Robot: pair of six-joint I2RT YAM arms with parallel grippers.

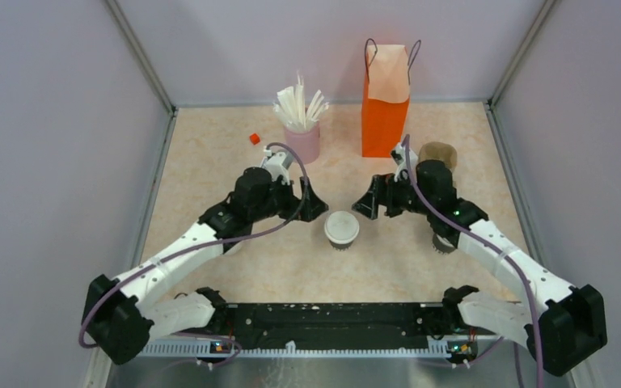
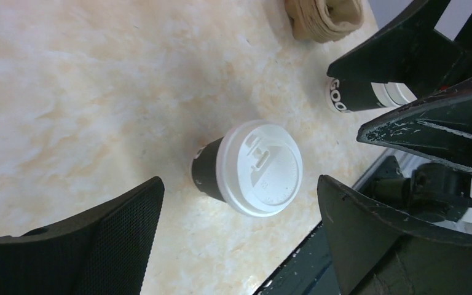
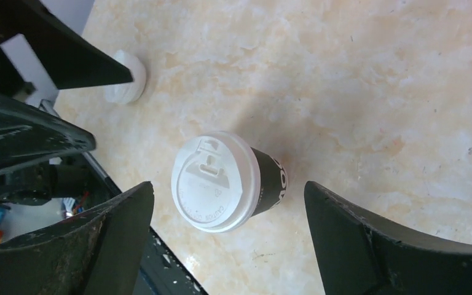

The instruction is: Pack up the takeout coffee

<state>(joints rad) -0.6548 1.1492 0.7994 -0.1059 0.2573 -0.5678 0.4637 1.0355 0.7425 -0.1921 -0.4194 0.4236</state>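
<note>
The takeout coffee (image 1: 341, 229), a small dark cup with a round white lid, stands upright in the middle of the table. It also shows in the left wrist view (image 2: 252, 169) and the right wrist view (image 3: 221, 181). My left gripper (image 1: 311, 202) is open and empty, just left of and above the cup, and its jaws frame the cup (image 2: 238, 184). My right gripper (image 1: 369, 202) is open and empty, just right of and above the cup (image 3: 227, 184). Neither touches it. The tall orange bag (image 1: 386, 101) stands open at the back.
A pink holder of white sticks (image 1: 302, 129) and a small red cap (image 1: 254, 138) are at the back left. A brown cup carrier (image 1: 439, 153) lies beside the bag. A second dark cup (image 1: 443, 241) sits half hidden under my right arm. A loose white lid (image 3: 126, 77) lies beyond the left fingers.
</note>
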